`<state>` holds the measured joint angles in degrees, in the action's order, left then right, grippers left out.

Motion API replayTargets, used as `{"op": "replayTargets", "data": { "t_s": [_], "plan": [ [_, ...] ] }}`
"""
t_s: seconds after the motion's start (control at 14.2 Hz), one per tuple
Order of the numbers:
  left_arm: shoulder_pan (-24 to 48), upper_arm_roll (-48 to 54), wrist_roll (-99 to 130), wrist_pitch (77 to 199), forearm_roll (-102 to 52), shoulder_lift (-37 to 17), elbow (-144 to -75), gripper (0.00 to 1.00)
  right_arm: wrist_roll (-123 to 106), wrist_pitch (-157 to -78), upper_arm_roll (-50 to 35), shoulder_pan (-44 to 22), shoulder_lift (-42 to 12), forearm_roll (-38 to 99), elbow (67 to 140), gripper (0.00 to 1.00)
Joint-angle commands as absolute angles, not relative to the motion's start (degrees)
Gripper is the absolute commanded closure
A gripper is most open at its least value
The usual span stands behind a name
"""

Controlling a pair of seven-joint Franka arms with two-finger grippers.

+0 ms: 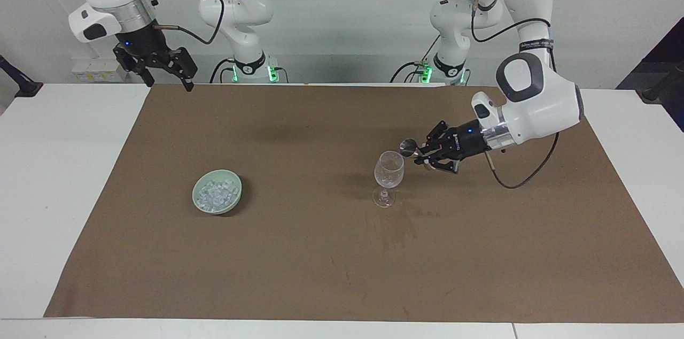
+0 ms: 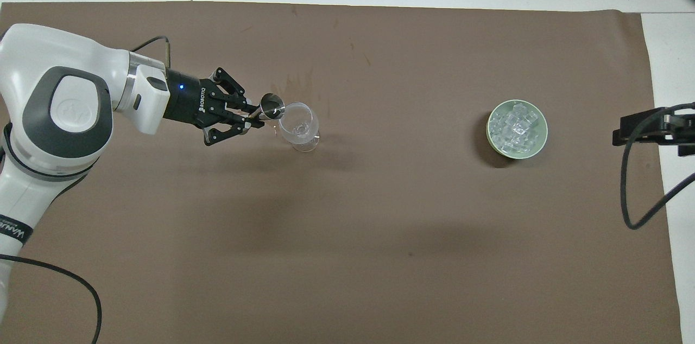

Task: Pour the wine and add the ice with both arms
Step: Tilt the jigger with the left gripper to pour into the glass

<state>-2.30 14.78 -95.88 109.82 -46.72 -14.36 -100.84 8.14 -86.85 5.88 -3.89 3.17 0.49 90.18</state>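
My left gripper (image 1: 423,156) is shut on the silvery jigger (image 1: 410,146) and holds it tilted just beside the rim of the clear stemmed wine glass (image 1: 389,170), on the left arm's side of it. The glass stands upright on the brown mat. In the overhead view the jigger (image 2: 271,106) touches or nearly touches the glass rim (image 2: 297,125), with the left gripper (image 2: 254,117) next to it. No liquid can be made out. The ice (image 1: 216,193) fills a pale green bowl (image 1: 235,201) toward the right arm's end; the ice also shows in the overhead view (image 2: 516,126). My right gripper (image 1: 168,81) is open and waits raised.
A brown mat (image 1: 320,264) covers most of the white table. A dark stain (image 1: 398,229) marks the mat a little farther from the robots than the glass. The left arm's black cable (image 1: 521,181) hangs low over the mat.
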Motion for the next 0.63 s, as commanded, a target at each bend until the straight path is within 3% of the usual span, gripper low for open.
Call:
{"op": "replayTargets", "data": {
  "t_s": [0.0, 0.56],
  "plan": [
    [0.00, 13.62, -91.07, 111.18, -43.34, -12.48, -100.73, 0.92, 6.59, -87.98, 5.98, -3.69, 3.96, 0.79, 91.14, 0.00],
    [1.67, 13.62, -85.61, 111.09, -37.45, -12.30, -99.14, 0.91, 6.50, -87.98, 5.98, -3.69, 3.96, 0.79, 91.14, 0.00]
  ]
}}
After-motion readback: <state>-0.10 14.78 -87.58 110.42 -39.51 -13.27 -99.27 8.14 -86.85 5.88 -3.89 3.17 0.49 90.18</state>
